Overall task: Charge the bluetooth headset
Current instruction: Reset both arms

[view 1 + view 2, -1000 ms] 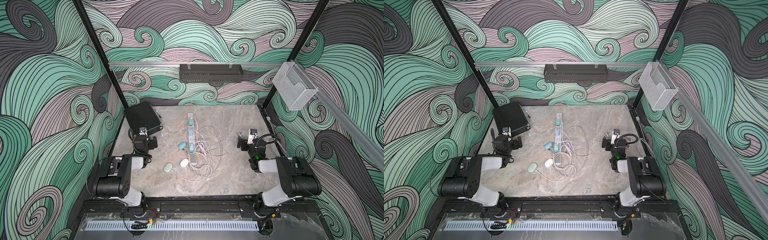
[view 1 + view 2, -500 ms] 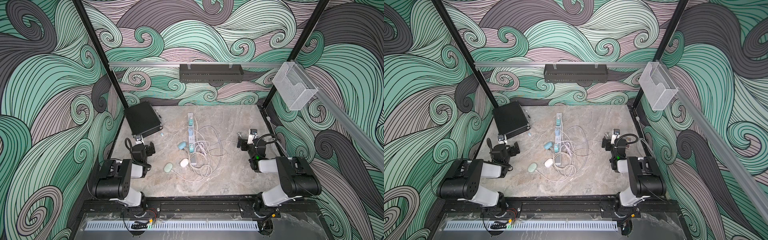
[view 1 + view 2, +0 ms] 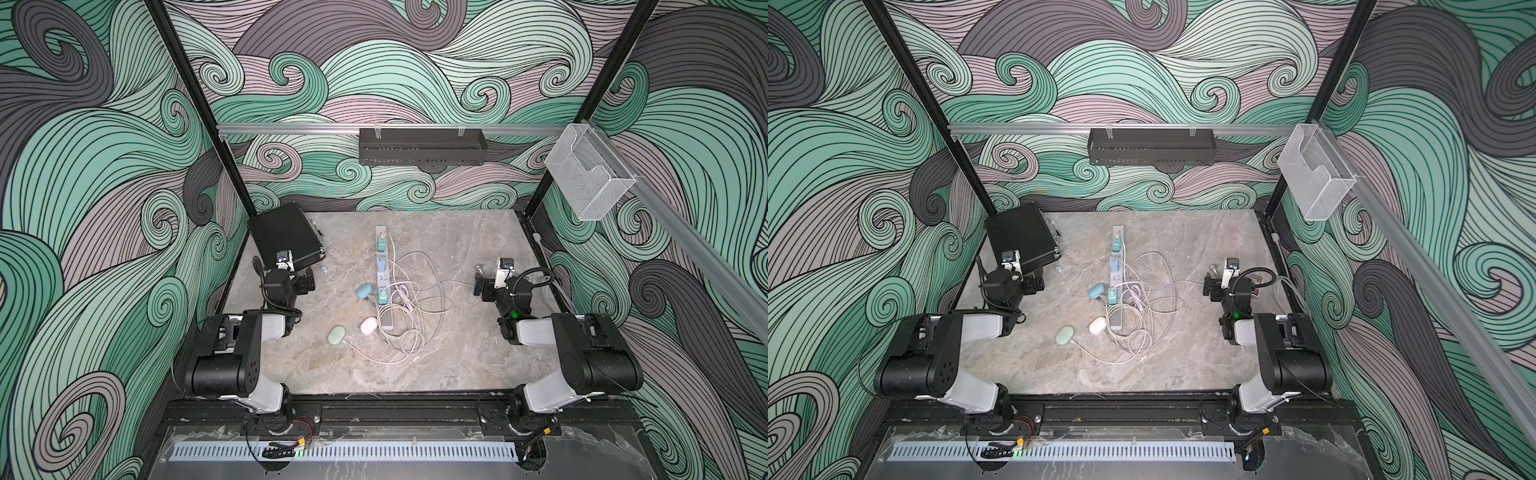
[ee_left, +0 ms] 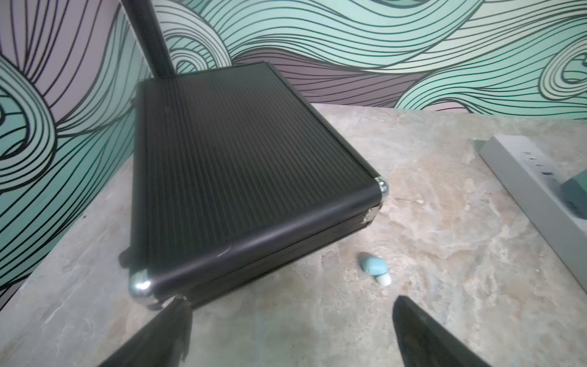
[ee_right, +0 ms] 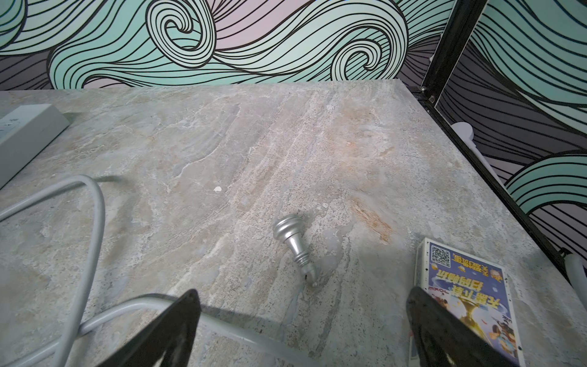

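Note:
A small light-blue earbud of the bluetooth headset [image 4: 374, 268] lies on the marble table by the black case's corner, also in both top views [image 3: 323, 269] [image 3: 1059, 269]. My left gripper [image 4: 290, 305] [image 3: 309, 279] is open just short of it, holding nothing. A teal charging case [image 3: 365, 290], a white one [image 3: 368, 325] and a mint one [image 3: 336, 335] on a cable lie beside the grey power strip [image 3: 384, 274]. My right gripper [image 5: 303, 294] [image 3: 480, 286] stands open over a grey cable [image 5: 95, 222], empty.
A black ribbed case [image 3: 286, 237] [image 4: 241, 165] sits at the far left. Tangled white cables [image 3: 409, 316] spread right of the strip. A silver knob [image 5: 293, 246] and a printed card box [image 5: 467, 286] lie by the right gripper. A shelf [image 3: 422, 146] hangs on the back wall.
My left gripper drew back toward the near edge, then moved forward again toward the earbud. The right arm has not moved, and both grippers stayed open.

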Available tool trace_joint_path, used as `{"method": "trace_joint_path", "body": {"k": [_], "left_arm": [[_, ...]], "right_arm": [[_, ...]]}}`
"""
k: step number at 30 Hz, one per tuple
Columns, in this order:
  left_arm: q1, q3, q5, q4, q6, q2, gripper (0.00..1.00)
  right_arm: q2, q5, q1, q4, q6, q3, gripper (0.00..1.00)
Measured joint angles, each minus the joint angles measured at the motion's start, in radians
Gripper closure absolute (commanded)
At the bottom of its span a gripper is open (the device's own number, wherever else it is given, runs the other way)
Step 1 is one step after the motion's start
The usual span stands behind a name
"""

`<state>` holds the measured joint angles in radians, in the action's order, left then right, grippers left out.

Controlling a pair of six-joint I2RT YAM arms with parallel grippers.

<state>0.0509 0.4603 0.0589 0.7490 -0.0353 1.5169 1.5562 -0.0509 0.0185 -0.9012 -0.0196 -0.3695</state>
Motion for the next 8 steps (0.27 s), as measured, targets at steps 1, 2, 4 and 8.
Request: {"method": "trace_joint_path", "body": {"k": [1,2,4,8], "left_arm": [[0.0,0.001,-0.003,-0.01,0.002,0.0,0.01],[0.0,0.0,-0.006,-0.024,0.002,0.0,0.01],[0.0,0.0,-0.011,-0.048,0.002,0.0,0.01],[0.0,0.0,-0.018,-0.066,0.003,0.0,0.01]], "right_arm": [[0.0,0.0,0.0,0.0,0.0,0.0,0.0],[0.0,0.002,0.001,0.001,-0.001,0.0,0.0],[0.0,0.005,0.001,0.004,-0.003,-0.003,0.0],[0.0,0.006,0.001,0.008,-0.005,-0.012,0.0]]}}
